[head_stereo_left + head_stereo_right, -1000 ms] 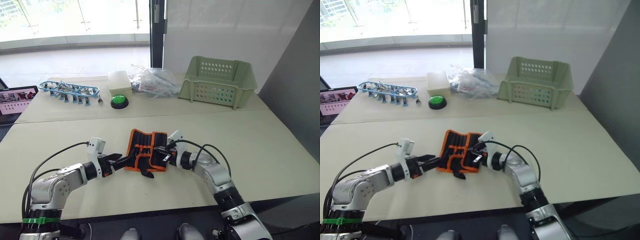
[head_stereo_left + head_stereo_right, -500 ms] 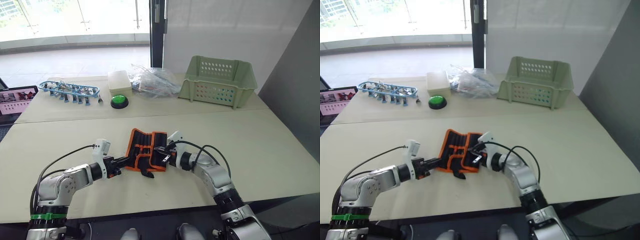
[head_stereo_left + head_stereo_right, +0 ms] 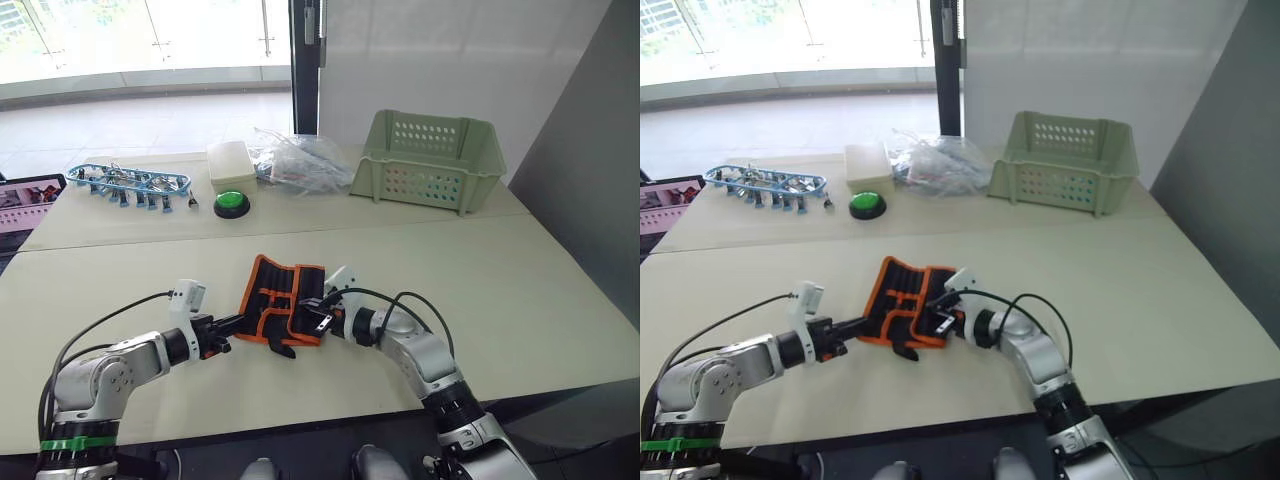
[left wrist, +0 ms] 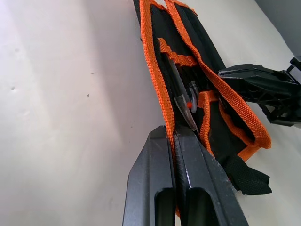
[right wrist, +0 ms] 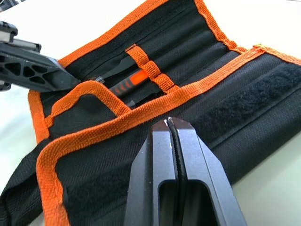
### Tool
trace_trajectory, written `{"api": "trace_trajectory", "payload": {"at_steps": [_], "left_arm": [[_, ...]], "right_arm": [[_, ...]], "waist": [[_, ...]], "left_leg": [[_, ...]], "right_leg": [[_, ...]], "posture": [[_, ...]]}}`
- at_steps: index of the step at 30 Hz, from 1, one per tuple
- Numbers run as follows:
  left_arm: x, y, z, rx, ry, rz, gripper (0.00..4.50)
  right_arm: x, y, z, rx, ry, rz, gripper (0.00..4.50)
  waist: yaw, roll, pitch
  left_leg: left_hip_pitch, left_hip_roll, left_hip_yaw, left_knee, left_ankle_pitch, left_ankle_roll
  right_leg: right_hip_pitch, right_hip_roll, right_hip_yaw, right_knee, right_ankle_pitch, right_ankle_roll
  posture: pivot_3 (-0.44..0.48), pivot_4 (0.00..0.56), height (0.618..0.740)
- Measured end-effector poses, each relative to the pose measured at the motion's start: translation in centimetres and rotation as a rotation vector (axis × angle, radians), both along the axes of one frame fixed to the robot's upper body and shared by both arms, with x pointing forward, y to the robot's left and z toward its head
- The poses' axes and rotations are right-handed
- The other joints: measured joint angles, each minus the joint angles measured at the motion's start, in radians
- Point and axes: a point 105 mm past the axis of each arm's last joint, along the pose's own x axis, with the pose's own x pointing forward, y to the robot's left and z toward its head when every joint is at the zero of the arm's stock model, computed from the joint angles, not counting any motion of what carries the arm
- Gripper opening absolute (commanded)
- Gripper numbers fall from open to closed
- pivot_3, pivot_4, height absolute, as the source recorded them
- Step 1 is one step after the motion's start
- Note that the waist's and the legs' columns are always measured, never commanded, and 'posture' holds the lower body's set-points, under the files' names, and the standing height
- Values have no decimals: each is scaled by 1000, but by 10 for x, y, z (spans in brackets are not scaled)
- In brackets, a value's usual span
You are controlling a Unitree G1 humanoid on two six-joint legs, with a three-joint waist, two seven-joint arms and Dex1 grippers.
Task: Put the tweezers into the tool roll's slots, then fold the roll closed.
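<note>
the pale surface (image 3: 560, 300) carries the tool roll (image 3: 280, 300) near its front edge — left end effector (image 4: 175, 141) clamped on the roll's orange hem, right end effector (image 5: 175, 127) closed empty against its flap; tweezers (image 4: 181, 96) sit in the slots.

The slim black pointed metal tweezers (image 5: 123, 85) sit mostly buried in the slots of the flat black fabric tool roll with orange edging (image 3: 285, 303); I can't count them. The screen (image 3: 28, 198) at the desk's far left is cut by the edge. The blue rack's clips (image 3: 128, 184) hang in a row.
</note>
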Motion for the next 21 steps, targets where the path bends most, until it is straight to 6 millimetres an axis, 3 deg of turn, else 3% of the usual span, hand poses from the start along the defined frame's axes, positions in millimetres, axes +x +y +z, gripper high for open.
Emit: {"api": "trace_trajectory", "payload": {"at_steps": [5,10,16,21], "left_arm": [[-23,24,9,63,-8,-25,18],[-22,25,16,64,-46,-38,18],[-21,-6,41,32,-155,-142,18],[-24,-31,33,25,-142,-196,18]], "right_arm": [[-19,18,-3,23,26,41,0],[-23,25,-3,16,28,48,0],[-23,26,-4,5,24,42,0],[-22,25,-3,16,29,37,0]], "waist": [[-5,-1,0],[7,-1,1],[17,-2,0],[17,-2,0]], "left_leg": [[0,5,1,-1,0,0],[1,9,1,-1,0,-1],[1,9,1,-1,1,-1],[1,9,2,-1,1,-1]], "right_leg": [[-1,5,0,-1,0,-2],[-1,8,-1,-1,1,-4],[0,8,-1,-1,1,-5],[-1,8,0,-1,1,-5]], "posture": [[0,150,719],[0,150,719],[0,150,719],[0,150,719]]}}
